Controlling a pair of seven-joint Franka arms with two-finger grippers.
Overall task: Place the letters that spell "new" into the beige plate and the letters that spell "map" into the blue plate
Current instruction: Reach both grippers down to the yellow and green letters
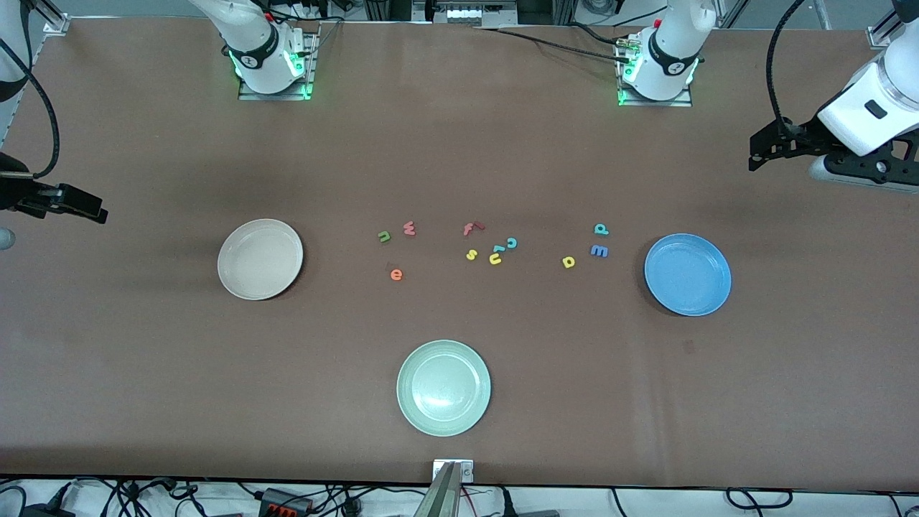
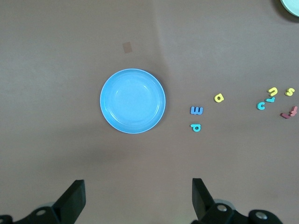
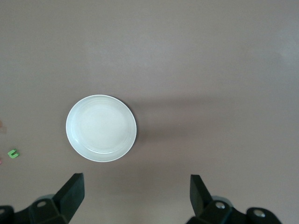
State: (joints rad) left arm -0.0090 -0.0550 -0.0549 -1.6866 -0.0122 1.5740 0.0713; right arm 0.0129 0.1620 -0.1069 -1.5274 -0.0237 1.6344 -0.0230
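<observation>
The green n (image 1: 384, 236), pink w (image 1: 409, 228) and orange e (image 1: 396, 274) lie on the table beside the beige plate (image 1: 231, 248). The yellow a (image 1: 568, 262), blue m (image 1: 599, 250) and teal p (image 1: 602, 230) lie beside the blue plate (image 1: 688, 301). Both plates hold nothing. My left gripper (image 1: 755, 152) hangs open, high over the left arm's end of the table, looking down on the blue plate (image 2: 132, 101). My right gripper (image 1: 97, 212) hangs open over the right arm's end, looking down on the beige plate (image 3: 101, 128).
A red f (image 1: 472, 228), teal c (image 1: 512, 243), yellow s (image 1: 471, 254) and yellow u (image 1: 495, 258) cluster mid-table between the two letter groups. A larger pale green plate (image 1: 413, 366) sits nearer the front camera.
</observation>
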